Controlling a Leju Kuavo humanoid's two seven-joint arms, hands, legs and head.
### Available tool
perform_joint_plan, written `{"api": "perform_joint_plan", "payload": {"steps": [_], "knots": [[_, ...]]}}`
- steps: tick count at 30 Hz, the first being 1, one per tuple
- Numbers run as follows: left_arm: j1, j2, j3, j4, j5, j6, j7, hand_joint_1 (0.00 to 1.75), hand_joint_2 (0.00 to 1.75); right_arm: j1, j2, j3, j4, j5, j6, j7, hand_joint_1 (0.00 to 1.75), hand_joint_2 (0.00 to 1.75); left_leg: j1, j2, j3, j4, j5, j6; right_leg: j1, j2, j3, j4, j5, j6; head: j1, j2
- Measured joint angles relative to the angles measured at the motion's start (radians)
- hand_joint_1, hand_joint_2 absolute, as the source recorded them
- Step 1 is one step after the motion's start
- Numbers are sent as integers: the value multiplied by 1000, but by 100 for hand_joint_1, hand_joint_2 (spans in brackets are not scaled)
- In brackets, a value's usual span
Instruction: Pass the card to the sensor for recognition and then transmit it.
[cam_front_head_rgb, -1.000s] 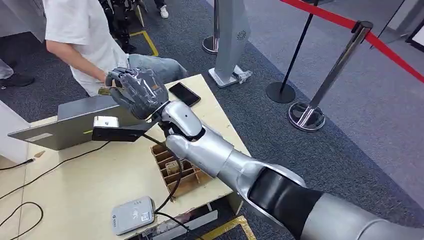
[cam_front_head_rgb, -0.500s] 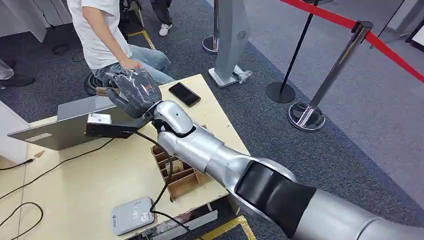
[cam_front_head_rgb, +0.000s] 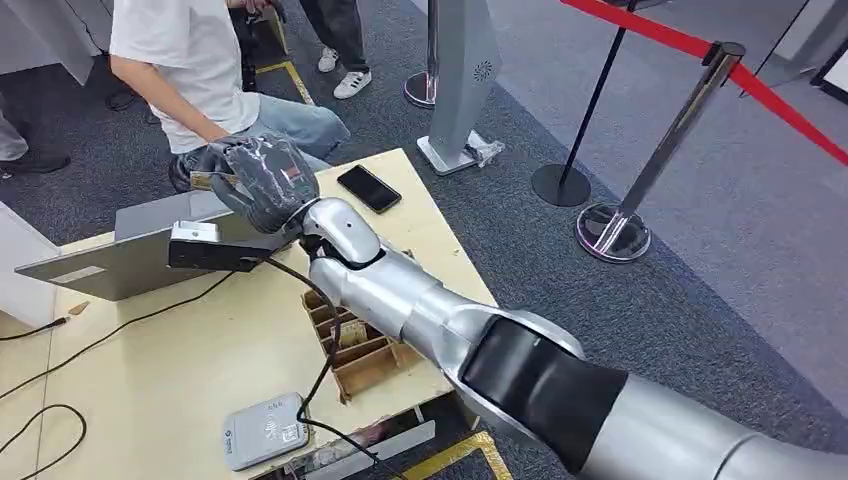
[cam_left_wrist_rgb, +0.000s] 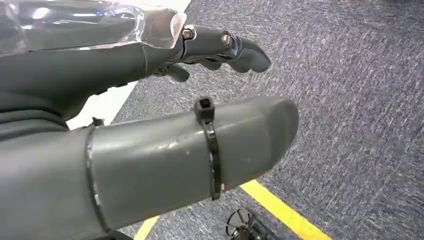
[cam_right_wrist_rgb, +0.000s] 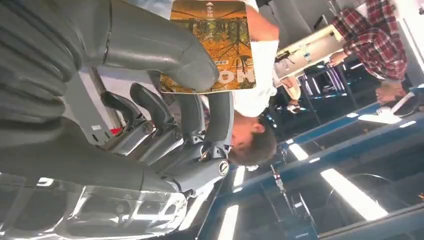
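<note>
Above the far edge of the surface (cam_front_head_rgb: 160, 370), the right hand (cam_front_head_rgb: 262, 182) was held out at the end of its silver arm, over the back of an open laptop (cam_front_head_rgb: 120, 255). A card (cam_right_wrist_rgb: 212, 47) printed with an orange woodland picture was pinched by that hand: in the right wrist view the thick grey thumb was seen pressed on one face of it, and the dark fingers (cam_right_wrist_rgb: 220, 117) were curled up behind the other. In the head view only a thin yellowish edge of the card (cam_front_head_rgb: 203, 181) was seen, sticking out of the hand toward a seated person in a white shirt (cam_front_head_rgb: 185, 65), whose knees were just beyond the surface. Whether the person was touching the card could not be told.

A grey sensor pad (cam_front_head_rgb: 265, 431) was lying at the near edge of the surface, well apart from the card, with a black cable run to it. A cardboard divider box (cam_front_head_rgb: 355, 345) was placed between the pad and the arm, and a black phone (cam_front_head_rgb: 369, 188) was lying near the far corner.

The left hand (cam_left_wrist_rgb: 150, 115) was seen in the left wrist view over grey carpet with a yellow line; its dark fingers (cam_left_wrist_rgb: 225, 47) were stretched out apart from the thumb, and nothing was held in them.
</note>
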Motion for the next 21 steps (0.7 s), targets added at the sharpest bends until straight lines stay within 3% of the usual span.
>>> {"api": "perform_joint_plan", "payload": {"steps": [21], "knots": [[0,-4,0,0,-9,0,7,0,0,-68,55,0,117,65,-69,72,175,175,0,0,0,0,0,0,0,0,0,0,0,0,0,0]]}}
